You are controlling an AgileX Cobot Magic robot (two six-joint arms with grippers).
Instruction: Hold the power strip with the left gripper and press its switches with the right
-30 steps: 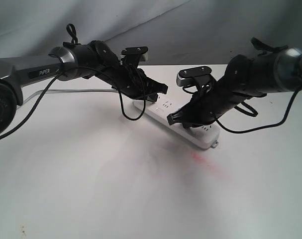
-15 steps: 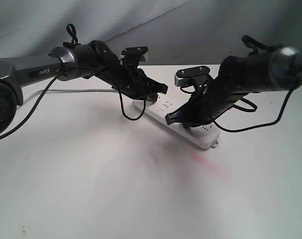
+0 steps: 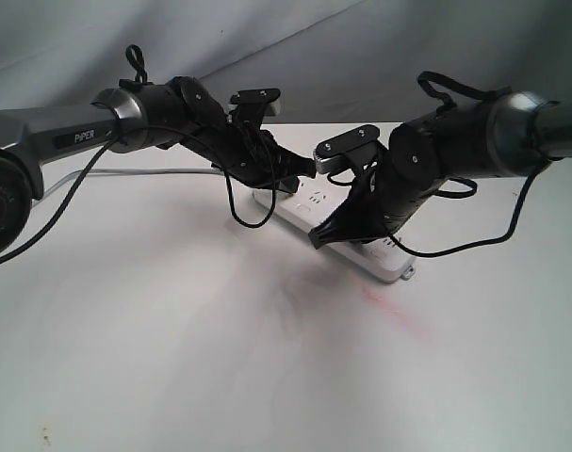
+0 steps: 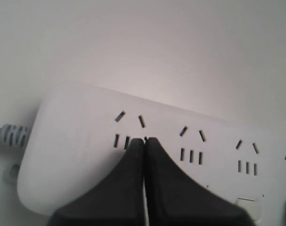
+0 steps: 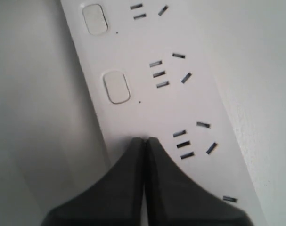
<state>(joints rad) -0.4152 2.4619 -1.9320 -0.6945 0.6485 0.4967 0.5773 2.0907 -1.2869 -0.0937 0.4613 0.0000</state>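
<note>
Watching from the side, the right gripper has barely moved along the power strip in the last second, staying between the tab end and the middle. The left gripper hasn't budged, parked on the cord end. The strip lies diagonally on the white table, same spot as before, so the hold seems to be working.

Left wrist camera: the fingers are pinched together with nothing between them, tips pressing down by the first socket group, next to the grey cord. So it's pinning the strip, not gripping it.

Right wrist camera: those jaws are clamped shut and empty too. The tips sit on the strip's button edge, in line with two switches showing beyond them. I'd guess they're on the next switch in the row, but the tips cover that spot, so I can't tell if it's actually pressed.
</note>
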